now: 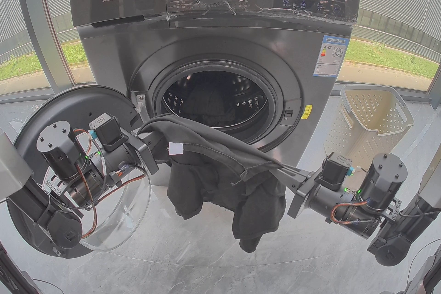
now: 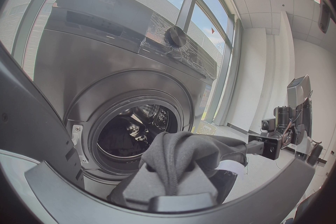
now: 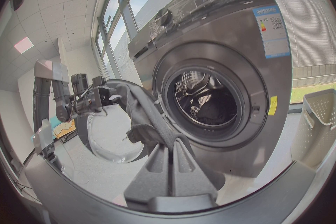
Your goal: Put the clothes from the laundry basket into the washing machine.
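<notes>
A dark grey garment (image 1: 216, 171) hangs stretched between my two grippers in front of the washing machine (image 1: 216, 33), just below its open drum mouth (image 1: 213, 99). My left gripper (image 1: 154, 143) is shut on the garment's left end, and the cloth (image 2: 182, 158) drapes over its fingers. My right gripper (image 1: 280, 171) is shut on the right end, with the fabric (image 3: 147, 119) pinched between its fingers (image 3: 155, 172). A white tag (image 1: 175, 148) shows near the left grip. Dark clothes lie inside the drum (image 3: 213, 109). The white laundry basket (image 1: 372, 120) stands right of the machine.
The round machine door (image 1: 69, 125) stands swung open to the left, behind my left arm. Pale tiled floor (image 1: 193, 258) lies below the garment. Large windows (image 1: 27, 10) run behind the machine.
</notes>
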